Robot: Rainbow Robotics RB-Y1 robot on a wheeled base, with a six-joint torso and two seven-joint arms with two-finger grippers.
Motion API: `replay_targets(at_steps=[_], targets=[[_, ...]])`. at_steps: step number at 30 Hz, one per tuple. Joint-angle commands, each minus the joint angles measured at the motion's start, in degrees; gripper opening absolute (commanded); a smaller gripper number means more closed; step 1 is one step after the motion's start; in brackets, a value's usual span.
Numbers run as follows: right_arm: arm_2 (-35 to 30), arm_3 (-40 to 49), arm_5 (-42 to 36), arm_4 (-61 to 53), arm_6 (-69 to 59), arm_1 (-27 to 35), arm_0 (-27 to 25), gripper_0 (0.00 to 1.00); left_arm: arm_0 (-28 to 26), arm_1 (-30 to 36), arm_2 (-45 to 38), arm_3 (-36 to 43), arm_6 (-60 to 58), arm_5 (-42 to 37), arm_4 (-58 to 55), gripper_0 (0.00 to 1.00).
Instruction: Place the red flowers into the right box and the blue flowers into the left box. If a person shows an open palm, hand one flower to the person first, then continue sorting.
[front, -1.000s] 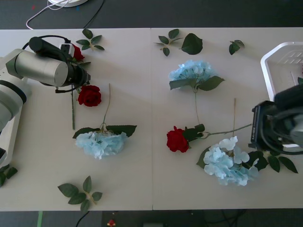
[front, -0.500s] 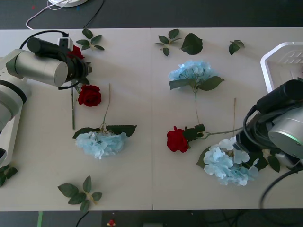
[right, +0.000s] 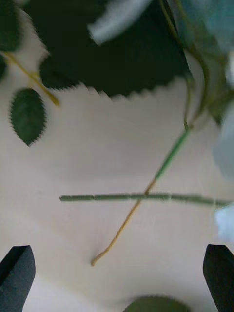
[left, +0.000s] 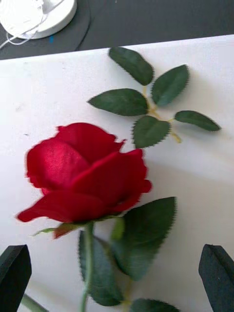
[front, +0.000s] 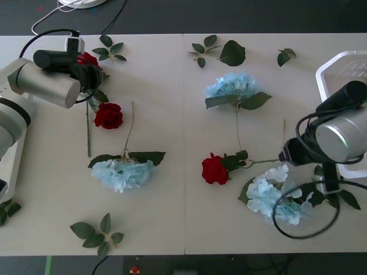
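The left gripper (left: 115, 278) hangs with jaws spread wide, a red rose (left: 85, 178) lying just ahead between its 2 fingers. The right gripper (right: 119, 278), likewise spread, frames 2 crossed stems (right: 141, 197) beside a blue hydrangea (front: 278, 196).

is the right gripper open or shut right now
Open. The right gripper has its black fingers apart at the picture's two corners, bare table between them, above crossed stems.

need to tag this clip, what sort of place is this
Probably a robot lab or test bench, not a florist's: a plain white table on a dark floor, cables and a white device behind it, artificial red flowers and blue flowers scattered for sorting.
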State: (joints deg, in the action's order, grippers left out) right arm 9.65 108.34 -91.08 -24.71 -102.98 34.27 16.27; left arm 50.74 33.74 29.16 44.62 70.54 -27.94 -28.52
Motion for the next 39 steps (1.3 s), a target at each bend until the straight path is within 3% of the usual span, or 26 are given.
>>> replay_targets(at_steps=[1, 7, 14, 26, 30, 32, 34, 39], targets=[[-3.3, -0.4, 1.4, 2.5, 1.3, -5.0, 0.4, 1.00, -0.1, 2.5, -0.3, -5.5, -4.5, 4.6, 0.5, 1.00], [-3.4, -2.3, 2.8, 4.1, 1.9, -9.1, -0.3, 1.00, -0.1, 0.5, -2.0, -8.9, -5.2, 5.6, -0.6, 1.00], [-4.6, -2.3, 7.2, 7.7, 6.0, -13.4, -5.2, 1.00, -0.1, -1.0, -1.9, -7.6, -5.8, 6.1, -6.0, 1.00], [-4.6, 0.3, 10.9, 8.0, 7.9, -14.2, -12.2, 1.00, 0.0, -1.0, 0.3, -5.5, -5.7, 6.6, -5.9, 1.00], [-4.7, 0.4, 12.2, 8.3, 8.1, -14.4, -12.9, 1.00, 0.0, -1.3, 1.6, -4.7, -5.9, 6.6, -6.2, 0.78], [-4.9, 0.1, 13.2, 8.2, 8.1, -14.4, -13.3, 1.00, -0.1, -1.3, 2.3, -4.5, -6.0, 6.7, -6.3, 0.57], [-4.9, -0.5, 14.0, 8.1, 8.1, -14.4, -13.3, 1.00, -0.1, -1.3, 2.8, -4.5, -6.0, 6.7, -6.3, 0.46], [-5.2, -4.1, 17.3, 8.2, 8.8, -14.3, -12.8, 1.00, -0.1, -1.2, 3.1, -4.5, -6.0, 6.7, -6.2, 0.46]])
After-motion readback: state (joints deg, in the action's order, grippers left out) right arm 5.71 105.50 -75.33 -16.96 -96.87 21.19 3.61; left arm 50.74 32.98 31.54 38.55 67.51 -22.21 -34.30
